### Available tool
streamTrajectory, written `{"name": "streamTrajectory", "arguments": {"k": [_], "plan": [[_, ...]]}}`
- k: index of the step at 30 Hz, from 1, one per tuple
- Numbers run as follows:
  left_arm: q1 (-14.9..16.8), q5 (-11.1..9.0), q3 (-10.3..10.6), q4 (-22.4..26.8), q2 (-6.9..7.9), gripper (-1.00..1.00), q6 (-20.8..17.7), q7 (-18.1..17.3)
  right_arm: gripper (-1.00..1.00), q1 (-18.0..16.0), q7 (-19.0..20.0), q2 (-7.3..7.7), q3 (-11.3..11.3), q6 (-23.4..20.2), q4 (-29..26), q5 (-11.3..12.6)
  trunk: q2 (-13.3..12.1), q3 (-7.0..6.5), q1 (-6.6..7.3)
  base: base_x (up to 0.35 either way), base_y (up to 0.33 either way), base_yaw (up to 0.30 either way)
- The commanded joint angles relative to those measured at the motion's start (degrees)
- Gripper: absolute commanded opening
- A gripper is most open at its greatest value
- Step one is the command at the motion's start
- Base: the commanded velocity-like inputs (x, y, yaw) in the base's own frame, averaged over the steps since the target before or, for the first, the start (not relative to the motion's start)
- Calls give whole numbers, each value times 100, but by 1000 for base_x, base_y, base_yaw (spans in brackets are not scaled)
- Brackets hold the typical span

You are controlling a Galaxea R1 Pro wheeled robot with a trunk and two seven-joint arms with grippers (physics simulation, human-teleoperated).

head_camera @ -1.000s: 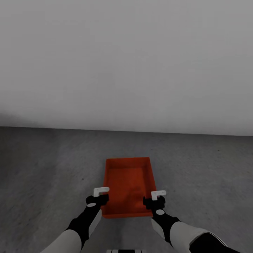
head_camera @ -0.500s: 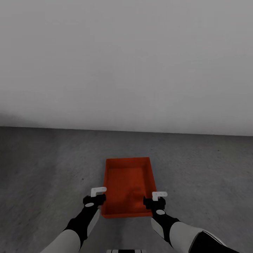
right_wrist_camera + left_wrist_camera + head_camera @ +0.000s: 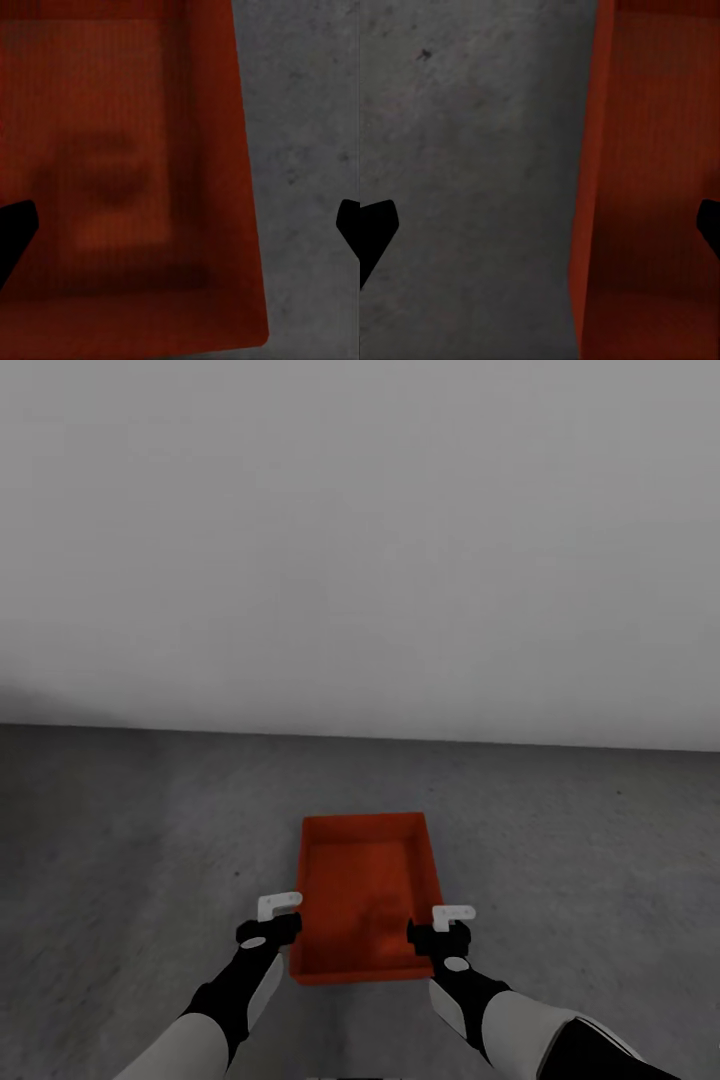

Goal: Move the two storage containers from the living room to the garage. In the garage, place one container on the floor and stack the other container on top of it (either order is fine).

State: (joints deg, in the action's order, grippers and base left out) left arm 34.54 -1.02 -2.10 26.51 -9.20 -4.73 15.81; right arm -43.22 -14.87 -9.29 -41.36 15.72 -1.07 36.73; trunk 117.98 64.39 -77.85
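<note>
1. One orange-red storage container (image 3: 367, 895) sits on the dark grey concrete floor (image 3: 120, 830) of the garage, its long side running away from the robot toward the pale grey wall (image 3: 360, 540).
2. The left tool (image 3: 272, 916) hangs over the container's near left corner — its black fingertips (image 3: 376, 232) spread wide, one outside the wall, one over the inside, gripping nothing.
3. The right tool (image 3: 447, 923) hangs over the near right corner, likewise spread, straddling the right wall (image 3: 247, 225) without clamping it.
</note>
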Motion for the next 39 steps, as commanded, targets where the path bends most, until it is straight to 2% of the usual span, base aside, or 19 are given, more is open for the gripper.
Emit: {"name": "streamTrajectory", "arguments": {"k": [1,21,39], "plan": [[0,-13,-19,12,-4,100,-28,8,100,-2,-22,-2,-48,13,2,49,-40,-15,23,0,0,0],[0,-24,-31,21,6,100,-27,11,100,-2,-25,5,-48,19,2,52,-842,-374,463,0,0,0],[0,-44,-58,5,-3,100,-25,17,100,-2,24,84,-67,21,2,-28,-1564,-697,858,0,0,0]]}}
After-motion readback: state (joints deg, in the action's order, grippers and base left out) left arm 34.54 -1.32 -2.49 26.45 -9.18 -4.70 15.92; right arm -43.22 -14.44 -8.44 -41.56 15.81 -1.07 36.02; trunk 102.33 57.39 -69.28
